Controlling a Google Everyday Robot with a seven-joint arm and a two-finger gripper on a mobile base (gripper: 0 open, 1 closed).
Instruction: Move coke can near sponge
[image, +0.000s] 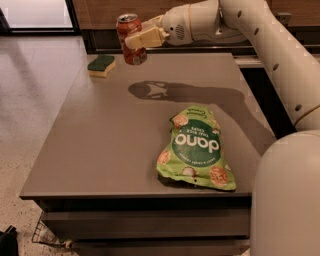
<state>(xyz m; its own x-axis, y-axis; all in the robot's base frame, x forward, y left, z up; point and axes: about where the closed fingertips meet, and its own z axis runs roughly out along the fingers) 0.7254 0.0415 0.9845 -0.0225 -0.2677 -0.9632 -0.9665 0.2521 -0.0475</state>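
gripper (133, 42) above table (95, 145) far edge, clamping coke can (127, 25) | sponge (101, 65) near — bare strip between | chip bag (196, 147) well apart

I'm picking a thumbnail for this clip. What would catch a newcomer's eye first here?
The big white arm reaches in from the right, its gripper shut on a red coke can held above the table's far edge. Just left of the can, a green-and-yellow sponge lies near the far left corner. In the foreground, a bright green snack bag lies flat near the front right.
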